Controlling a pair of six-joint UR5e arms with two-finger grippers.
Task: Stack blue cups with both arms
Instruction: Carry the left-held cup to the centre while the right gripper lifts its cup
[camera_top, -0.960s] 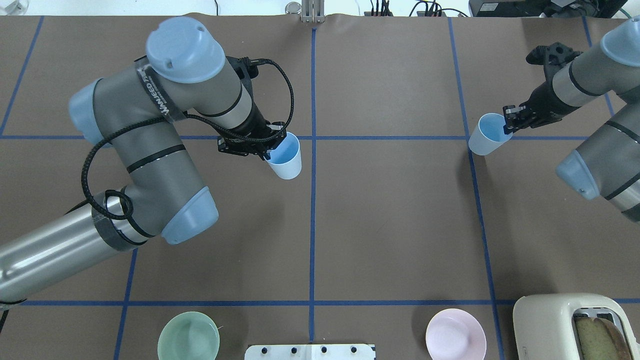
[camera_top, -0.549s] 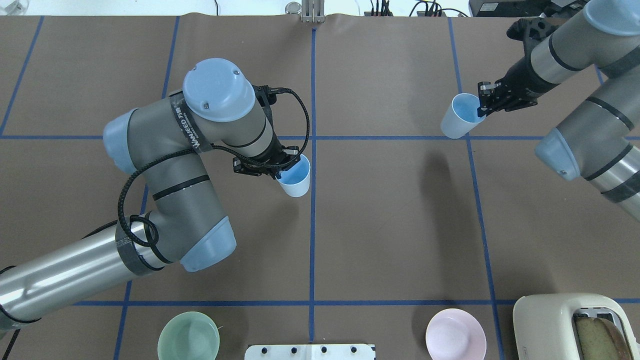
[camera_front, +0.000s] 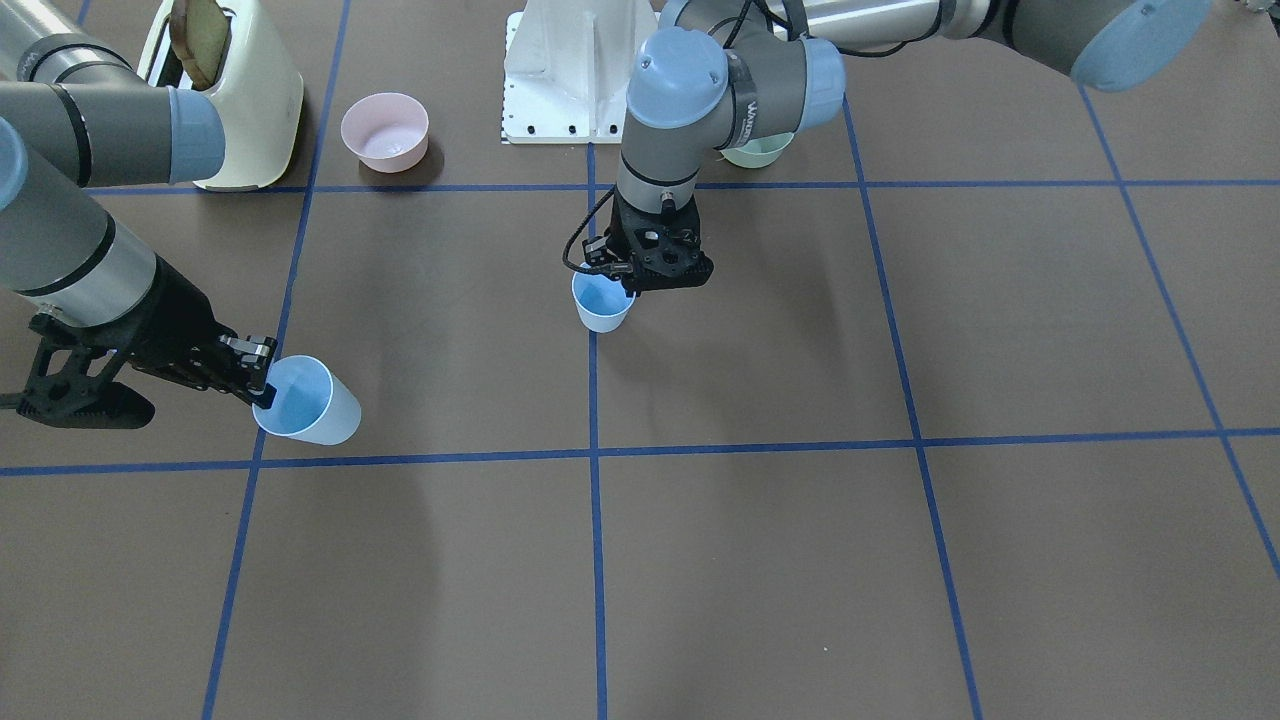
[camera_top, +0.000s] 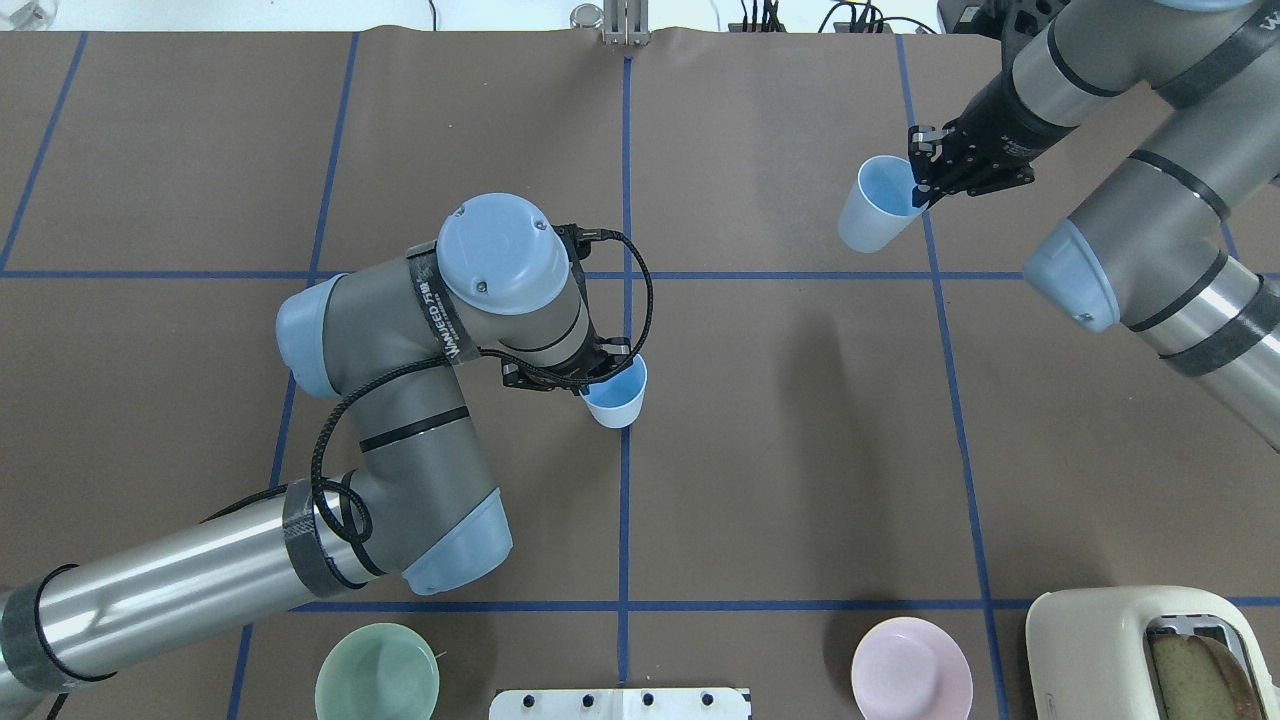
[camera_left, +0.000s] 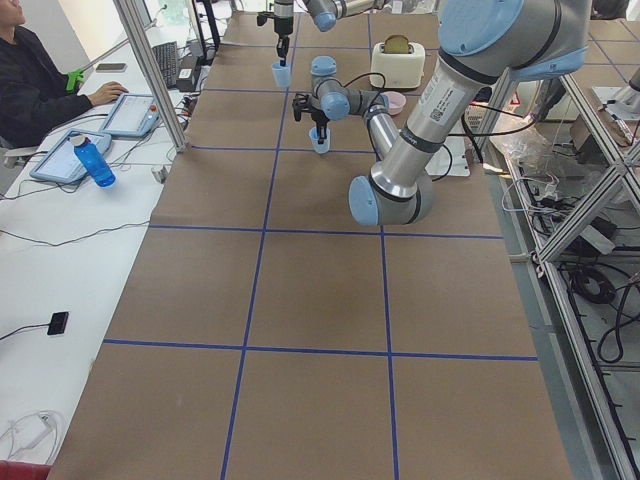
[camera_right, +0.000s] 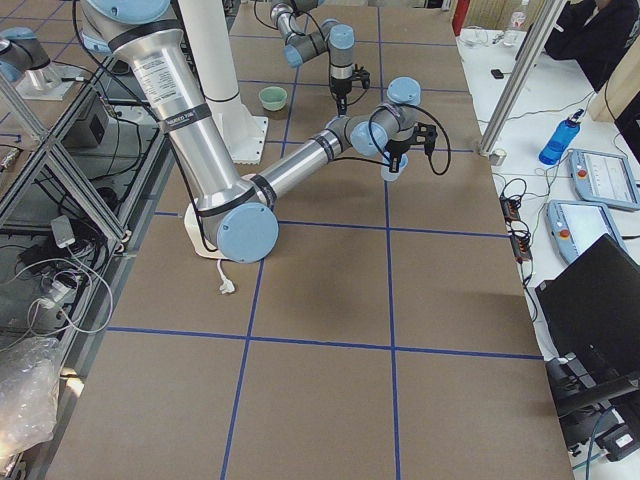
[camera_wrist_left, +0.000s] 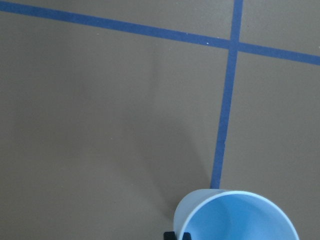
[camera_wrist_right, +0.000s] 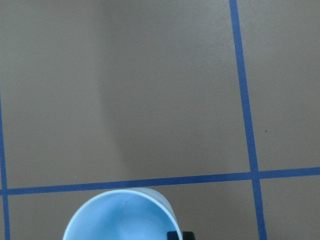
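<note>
Jaws of the left arm (camera_top: 400, 330) pinched the central cup (camera_top: 615, 395), smooth tapered pale-blue plastic; those of the right arm (camera_top: 1150, 220) pinched the far cup (camera_top: 872, 212).

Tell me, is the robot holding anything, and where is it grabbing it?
Yes. The left gripper pinches a blue cup by its rim, and the right gripper pinches the other blue cup by its rim.

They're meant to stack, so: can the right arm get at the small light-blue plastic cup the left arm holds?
Probably yes: nothing stands between the right gripper and that light-blue plastic cup, whose open mouth faces up beside the left gripper.
</note>
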